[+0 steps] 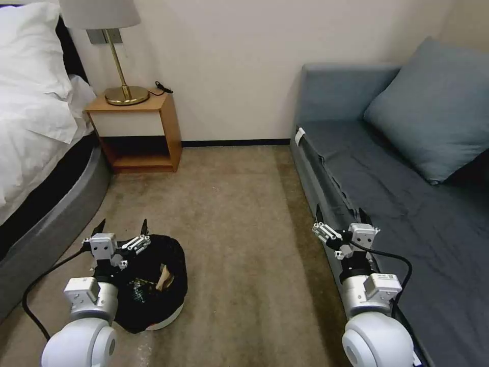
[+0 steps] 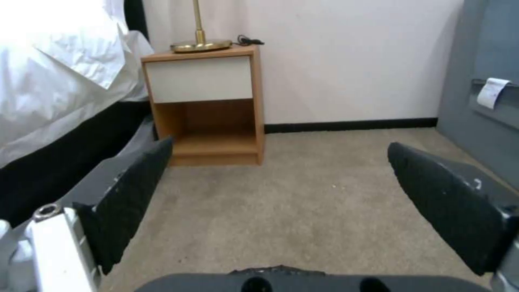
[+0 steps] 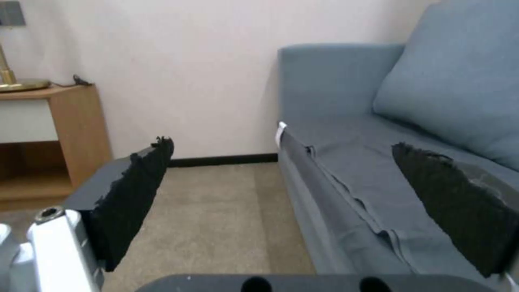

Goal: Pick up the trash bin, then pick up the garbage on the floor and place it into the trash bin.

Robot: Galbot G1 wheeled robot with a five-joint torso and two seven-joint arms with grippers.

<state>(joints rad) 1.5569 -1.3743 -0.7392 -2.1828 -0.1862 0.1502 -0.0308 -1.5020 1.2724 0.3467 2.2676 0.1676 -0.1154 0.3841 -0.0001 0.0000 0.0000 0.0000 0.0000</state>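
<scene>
You have one bed [image 1: 35, 153] on your left, one sofa [image 1: 407, 204] on your right, and a strip of carpet [image 1: 239, 214] between them running to the far wall. One nightstand [image 1: 140, 132] stands at that wall beside the bed, with one lamp [image 1: 114, 51] on it. On the sofa lies one cushion [image 1: 433, 107].

The trash bin [image 1: 155, 285] sits on the carpet at your lower left, just beside the bed's base, its black liner bunched around the mouth and a white rim showing at the bottom. There is one bin. Inside it you can make out a tan crumpled piece [image 1: 164, 279] and something darker with pale flecks; how many items are in there cannot be counted from here. No loose litter shows on the visible carpet.

The relation that matters: the bin lies directly under and slightly right of your left hand [image 1: 121, 227], which hovers over its left edge. That arm is clearly the nearer one. Its fingers are spread wide, nothing between them. The bin is round, so no long axis constrains your approach; the rim is what you would close on.

Your right hand [image 1: 341, 214] hangs over the sofa's front edge, well apart from the bin, fingers equally spread and empty.
</scene>
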